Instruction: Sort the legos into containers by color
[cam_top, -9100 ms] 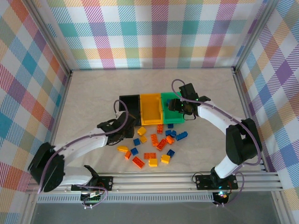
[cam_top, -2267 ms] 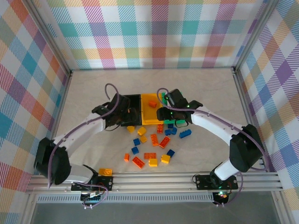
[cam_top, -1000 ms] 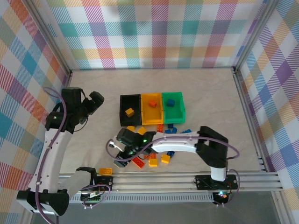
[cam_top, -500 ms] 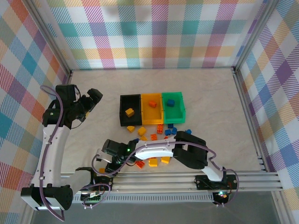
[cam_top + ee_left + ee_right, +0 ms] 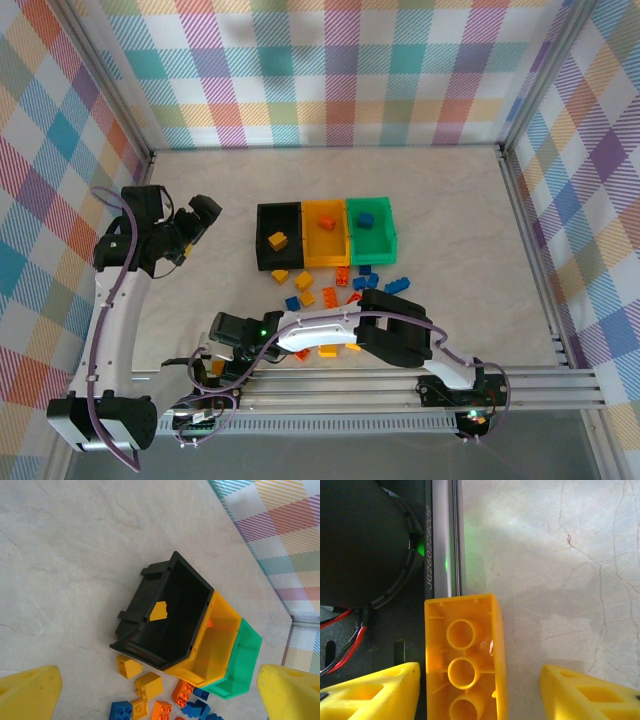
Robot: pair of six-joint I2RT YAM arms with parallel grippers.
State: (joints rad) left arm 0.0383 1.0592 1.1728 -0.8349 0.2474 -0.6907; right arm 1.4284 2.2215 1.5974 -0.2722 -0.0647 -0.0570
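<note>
Right arm swung off the bins and folded back to the near-left corner. Half a second ago its head was short of the rail [image 5: 445, 555]; now the right gripper [image 5: 480, 692] sits over the stray yellow brick [image 5: 462, 645]. That brick lies underside up across the rail edge onto the table [image 5: 560, 555]. Fingers are spread either side of it, brick just beside one finger with a clear gap to the other, so not pinched yet.

Left arm went up and out to the far left. Left gripper [image 5: 198, 215] has its fingers spread wide with nothing between them.

Meaning: the last drops look done and the right arm is after the outlier. Black bin already holds yellow, so expect a long carry back. The brick sits off-centre between the fingers and may skid on closing.

Counts, top view:
- bins: 3 in a row, black bin [image 5: 262, 238], yellow-orange bin [image 5: 309, 236], green bin [image 5: 385, 238]
- sorted: 1 each, yellow piece [image 5: 277, 241] in black, orange piece [image 5: 326, 224] in yellow-orange, blue piece [image 5: 366, 219] in green
- loose pile [image 5: 330, 296] just in front of the bins: about 14 visible, roughly 5 blue, 4–5 orange, 4–5 yellow; the right arm covers part of it, so likely more
- plus the 1 stray at the rail
</note>
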